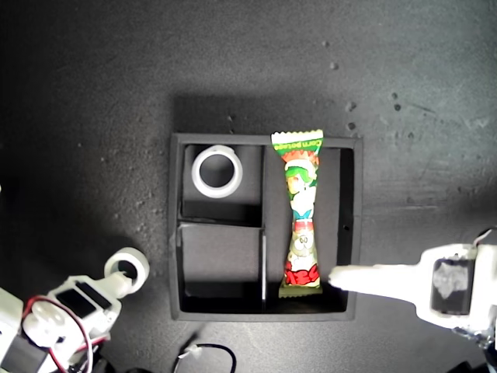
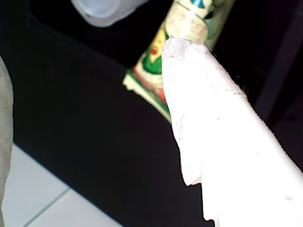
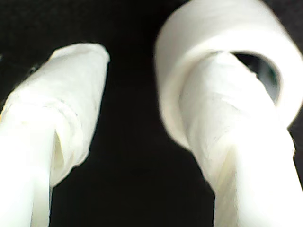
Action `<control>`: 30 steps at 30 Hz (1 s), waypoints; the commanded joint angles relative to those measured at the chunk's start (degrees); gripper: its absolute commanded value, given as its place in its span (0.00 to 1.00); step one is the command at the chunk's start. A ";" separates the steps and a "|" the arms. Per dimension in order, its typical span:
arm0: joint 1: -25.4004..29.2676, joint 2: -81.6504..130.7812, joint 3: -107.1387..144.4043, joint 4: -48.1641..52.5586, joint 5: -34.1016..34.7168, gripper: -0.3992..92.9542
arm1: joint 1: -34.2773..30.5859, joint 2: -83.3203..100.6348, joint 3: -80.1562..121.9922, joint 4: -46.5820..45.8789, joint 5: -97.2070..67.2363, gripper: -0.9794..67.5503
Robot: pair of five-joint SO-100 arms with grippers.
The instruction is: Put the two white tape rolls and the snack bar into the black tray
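Dark tabletop (image 1: 93, 93): snack bar (image 1: 301, 214) reads "Corn potage"; second gripper (image 3: 137, 94) fingers spread, first unclear.

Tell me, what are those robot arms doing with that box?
They're packing a black tray. One tape roll already lies in a small compartment, and the snack bar lies in the long one. My first gripper sits at the bar's end. My second gripper has one finger poked through the second tape roll, outside the tray at the exterior view's left, jaws apart.
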 commanded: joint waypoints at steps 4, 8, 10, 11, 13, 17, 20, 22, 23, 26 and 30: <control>-1.67 0.35 -2.99 1.67 2.37 0.13 | 0.79 1.41 0.88 3.96 5.89 0.30; -2.37 -2.29 -1.41 1.05 1.67 0.14 | 0.18 1.49 -6.42 10.02 9.40 0.29; -2.55 -4.31 -1.85 0.88 1.49 0.15 | -0.53 1.49 -10.72 13.01 10.63 0.25; -2.64 -5.54 -2.11 0.79 1.41 0.15 | -0.53 1.49 -12.74 14.77 12.57 0.23; -3.08 -8.09 -2.46 0.18 1.32 0.15 | -1.32 1.49 -16.17 16.26 16.08 0.14; -4.13 -13.01 -2.99 -1.58 1.23 0.10 | -1.67 1.49 -21.01 16.96 33.40 0.01; -4.92 -13.62 -4.48 -1.49 1.32 0.00 | 1.58 1.58 -24.87 29.97 53.53 0.01; -5.27 -10.63 -6.06 0.44 2.55 0.00 | 2.02 4.31 -23.73 34.10 59.94 0.01; -5.45 -8.88 -7.82 3.16 3.25 0.00 | 2.02 7.12 -20.39 33.57 62.05 0.01; -7.12 -5.19 -16.08 13.54 7.56 0.00 | 2.55 18.02 -8.44 31.99 65.13 0.00; -10.99 -5.01 -31.03 24.52 15.82 0.00 | 2.37 37.00 14.50 25.58 67.06 0.00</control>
